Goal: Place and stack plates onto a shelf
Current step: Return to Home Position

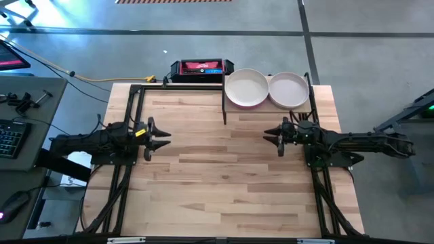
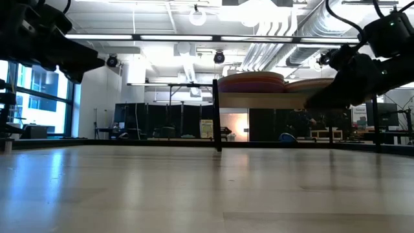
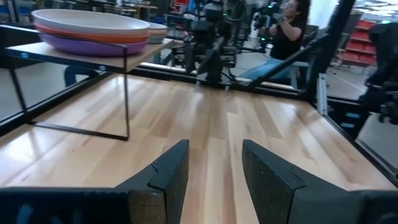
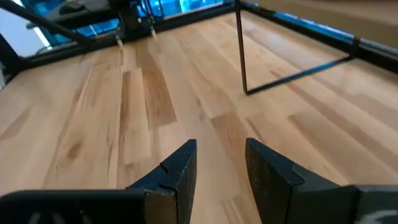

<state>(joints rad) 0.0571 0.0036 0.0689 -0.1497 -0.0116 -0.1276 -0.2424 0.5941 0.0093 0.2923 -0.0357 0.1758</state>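
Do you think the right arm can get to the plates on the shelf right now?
Probably yes. The right gripper hangs open over the table just in front of the shelf. Nothing lies between them, and the nearer stack of plates has nothing on top.

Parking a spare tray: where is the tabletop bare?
Bare: the near half of the tabletop, the strip between left gripper and right gripper, the far corner left of the shelf. Crowded: the shelf, filled by two plate stacks.

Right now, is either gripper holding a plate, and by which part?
Nothing is held. The left gripper and the right gripper are open and empty.
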